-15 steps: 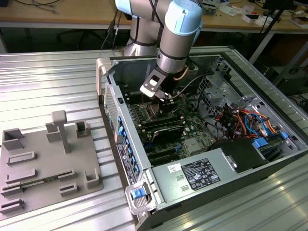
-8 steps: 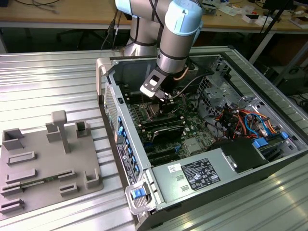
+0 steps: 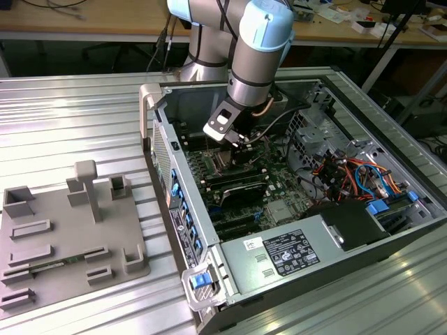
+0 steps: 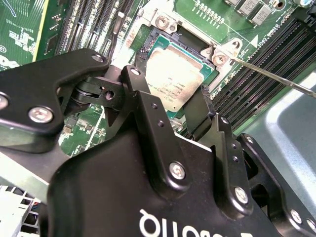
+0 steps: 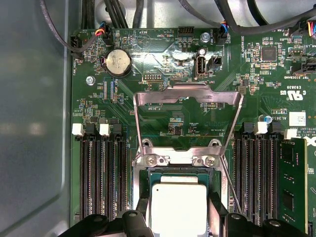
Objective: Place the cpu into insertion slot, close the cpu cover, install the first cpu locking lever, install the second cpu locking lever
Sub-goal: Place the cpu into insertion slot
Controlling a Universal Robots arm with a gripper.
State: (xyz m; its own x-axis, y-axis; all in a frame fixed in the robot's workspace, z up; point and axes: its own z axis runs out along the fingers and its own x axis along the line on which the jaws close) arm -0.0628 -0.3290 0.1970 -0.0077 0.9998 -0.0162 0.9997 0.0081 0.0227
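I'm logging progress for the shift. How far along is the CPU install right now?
Done, apparently: the cpu lies flat within the insertion slot. In hand: the gripper is right at the chip; whether it grips it I cannot tell. Left: the cpu cover stands raised open, and a thin locking lever sticks out unlatched beside the socket.

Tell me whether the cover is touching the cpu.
Apart. In the first wrist view the cover is swung open, with green board showing through its cut-out, while the cpu lies past its hinged edge.
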